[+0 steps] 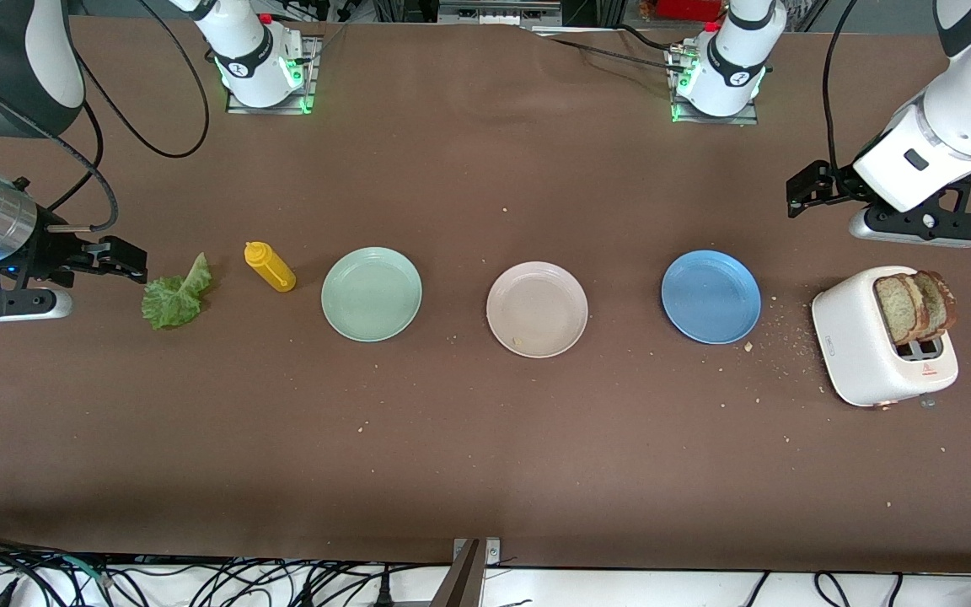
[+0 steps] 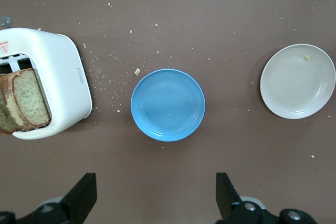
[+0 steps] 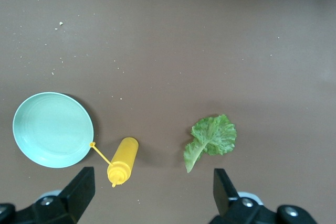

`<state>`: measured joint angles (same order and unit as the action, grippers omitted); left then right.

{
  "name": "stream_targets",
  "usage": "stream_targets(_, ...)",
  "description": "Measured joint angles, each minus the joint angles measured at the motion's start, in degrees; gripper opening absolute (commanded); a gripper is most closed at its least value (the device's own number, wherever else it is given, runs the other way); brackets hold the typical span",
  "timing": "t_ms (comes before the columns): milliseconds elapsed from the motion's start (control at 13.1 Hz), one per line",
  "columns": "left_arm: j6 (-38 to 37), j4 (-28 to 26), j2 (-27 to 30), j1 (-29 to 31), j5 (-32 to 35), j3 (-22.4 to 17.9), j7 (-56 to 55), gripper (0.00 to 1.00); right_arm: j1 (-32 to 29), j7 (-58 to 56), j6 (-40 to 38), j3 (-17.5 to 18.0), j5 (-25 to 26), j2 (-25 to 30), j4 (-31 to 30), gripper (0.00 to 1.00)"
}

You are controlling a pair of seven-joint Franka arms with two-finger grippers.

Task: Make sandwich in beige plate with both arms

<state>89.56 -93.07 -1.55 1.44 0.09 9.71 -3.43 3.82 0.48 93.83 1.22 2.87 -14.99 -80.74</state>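
Beige plate (image 1: 537, 308) well apart from both open grippers

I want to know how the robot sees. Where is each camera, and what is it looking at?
Front view: high up across the table, facing both arms, looking down on the beige plate, the toaster and the lettuce leaf.
Left wrist view: on the left arm's wrist, looking down past the open left gripper at the toaster, the blue plate and the beige plate.
Right wrist view: on the right arm's wrist, looking down past the open right gripper at the lettuce leaf, the mustard bottle and the mint-green plate.
Shared: both the front and left wrist views show the beige plate.
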Motion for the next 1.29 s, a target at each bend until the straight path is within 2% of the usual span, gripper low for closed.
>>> stream_targets(1293,-0.68,-0.01,0.1,0.02,0.0,-0.01,-0.03,1.0,0.0,0.0,-0.06,0.0,0.02,0.0,-0.11,1.0)
